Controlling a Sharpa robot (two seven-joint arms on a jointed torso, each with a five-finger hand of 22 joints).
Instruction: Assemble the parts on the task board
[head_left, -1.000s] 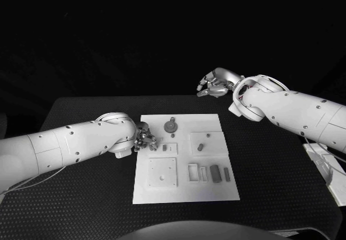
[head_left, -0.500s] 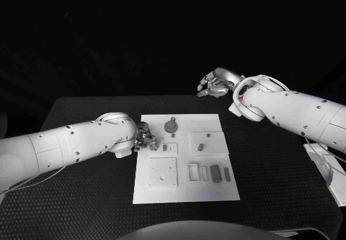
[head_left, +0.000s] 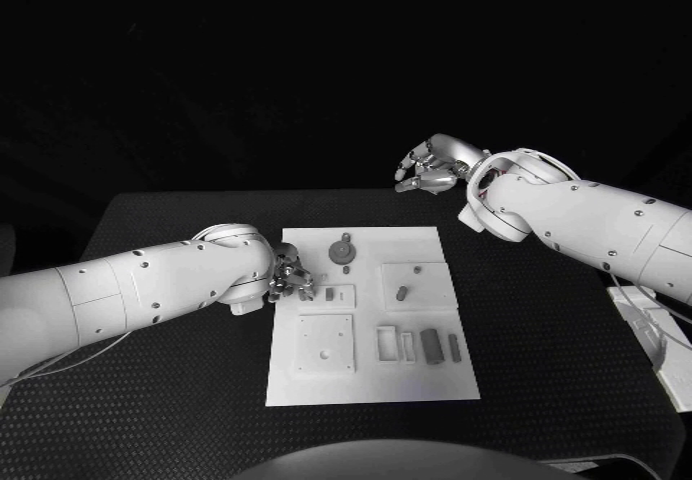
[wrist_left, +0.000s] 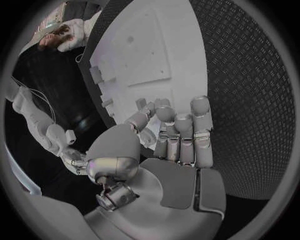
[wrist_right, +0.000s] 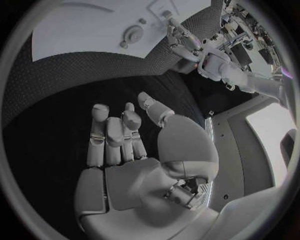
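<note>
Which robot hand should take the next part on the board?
Left, probably. The left robot hand sits at the board's left edge, right beside a small part, probably holding something. The right robot hand hangs open beyond the table's far edge, well away from the parts.

— What can't you make out at the left hand (head_left: 291, 279)?

— Your view from the head shows it mostly tucked behind its own arm at the board's (head_left: 433, 385) edge; whether the fingers (wrist_left: 201, 131) touch anything is unclear.

— And the parts (head_left: 433, 346)?

— Small, but you can tell their shapes. The right hand's (head_left: 430, 168) palm faces away.
</note>
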